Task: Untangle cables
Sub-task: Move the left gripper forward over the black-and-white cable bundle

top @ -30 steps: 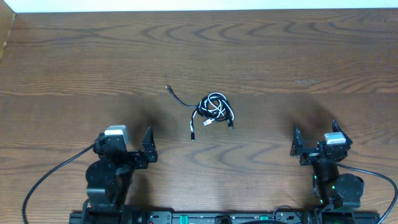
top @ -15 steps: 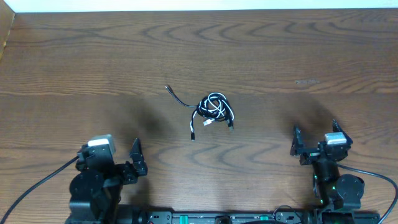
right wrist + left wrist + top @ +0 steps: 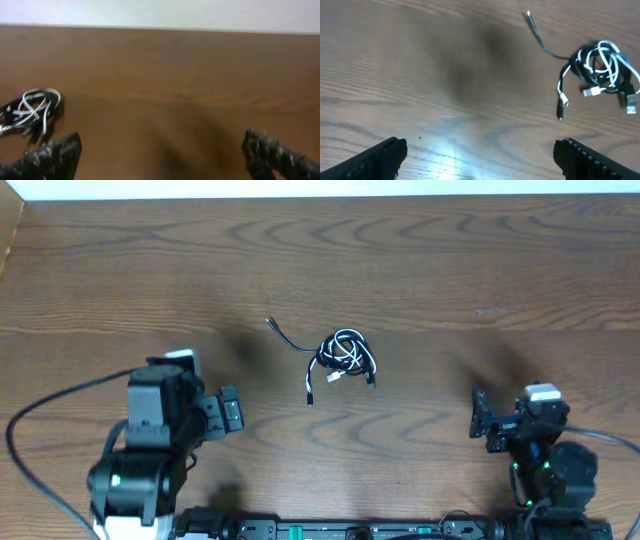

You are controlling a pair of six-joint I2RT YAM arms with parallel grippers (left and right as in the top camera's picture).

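Observation:
The cables (image 3: pixel 344 355) lie in a small tangled bundle of black and white cords on the wooden table, near its middle. One black tail (image 3: pixel 281 335) runs out to the upper left and a plug end (image 3: pixel 310 397) hangs toward me. The bundle also shows in the left wrist view (image 3: pixel 600 70) and at the left of the right wrist view (image 3: pixel 33 107). My left gripper (image 3: pixel 222 414) (image 3: pixel 480 160) is open and empty, to the left of the bundle and nearer to me. My right gripper (image 3: pixel 488 424) (image 3: pixel 162 155) is open and empty, well to the right of it.
The wooden table (image 3: pixel 450 270) stretches to a white back edge (image 3: pixel 320 188). The black arm wiring (image 3: pixel 50 412) loops out at the left of the left arm. The arm bases stand along the front edge.
My left arm has swung left and then risen and turned toward the bundle. My right arm has shifted slightly down in the frame. The cables have not moved.

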